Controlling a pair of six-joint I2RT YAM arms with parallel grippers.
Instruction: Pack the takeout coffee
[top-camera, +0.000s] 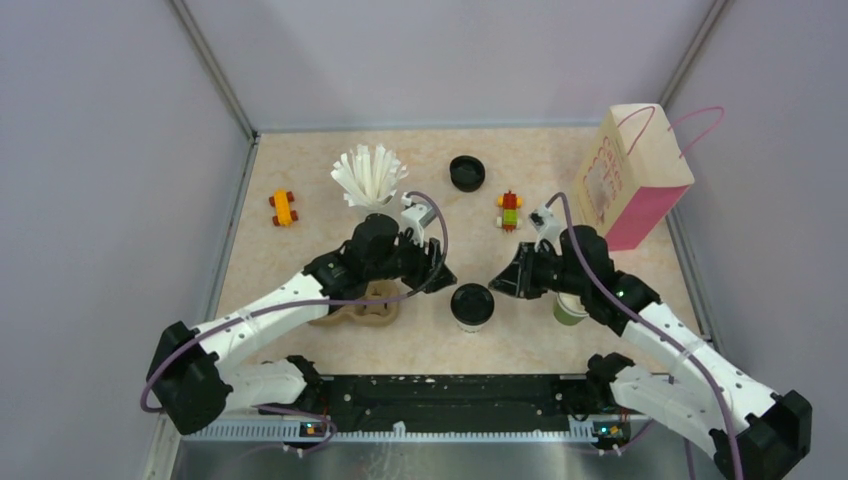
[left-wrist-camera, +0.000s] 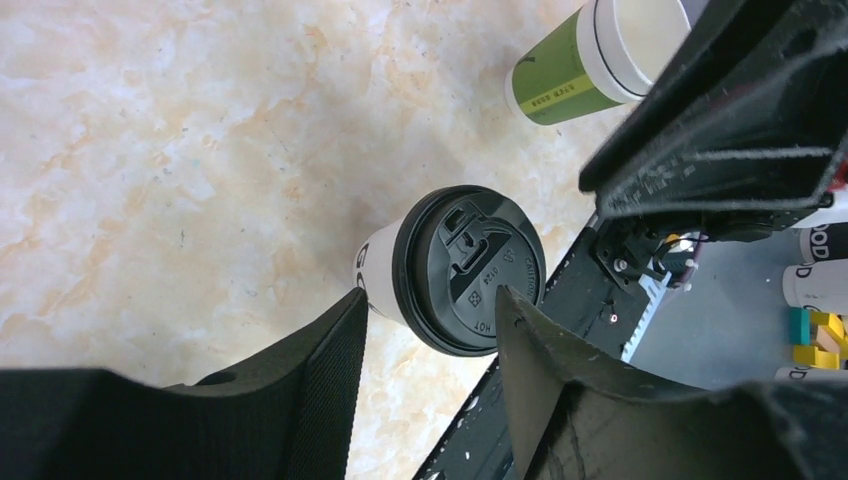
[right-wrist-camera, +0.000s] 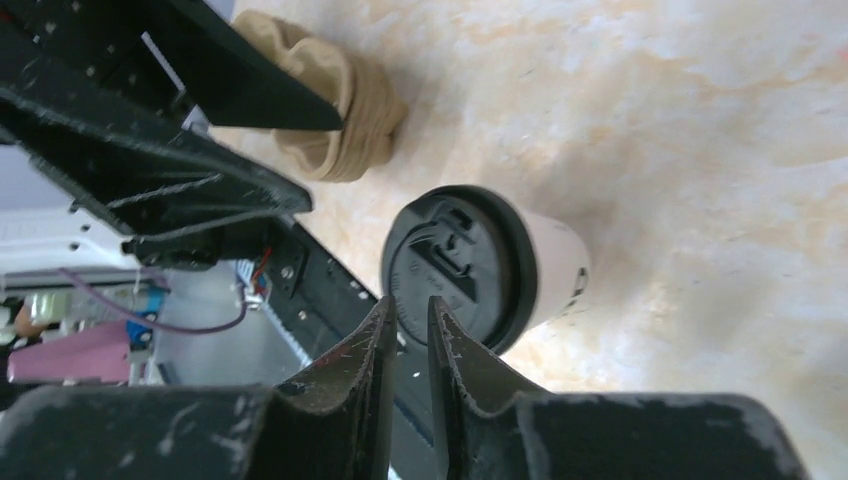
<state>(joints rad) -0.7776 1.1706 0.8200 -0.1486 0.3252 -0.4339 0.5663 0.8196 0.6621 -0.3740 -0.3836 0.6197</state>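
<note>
The takeout coffee (top-camera: 471, 305), a pale cup with a black lid, stands upright near the table's front edge between my two grippers. In the left wrist view the cup (left-wrist-camera: 465, 270) sits just past the tips of my left gripper (left-wrist-camera: 428, 310), which is open and empty; one fingertip (left-wrist-camera: 515, 325) overlaps the lid's rim. My left gripper (top-camera: 440, 273) is at the cup's left in the top view. My right gripper (top-camera: 502, 283) is at the cup's right, shut and empty. Its tips (right-wrist-camera: 410, 305) point at the lid of the cup (right-wrist-camera: 490, 265).
A green cup (top-camera: 570, 310) stands under my right arm. A brown cup carrier (top-camera: 365, 305) lies under my left arm. A paper bag with pink handles (top-camera: 632, 175) stands back right. A cup of white straws (top-camera: 368, 180), a loose black lid (top-camera: 466, 172) and two toy cars (top-camera: 283, 208) (top-camera: 510, 211) are further back.
</note>
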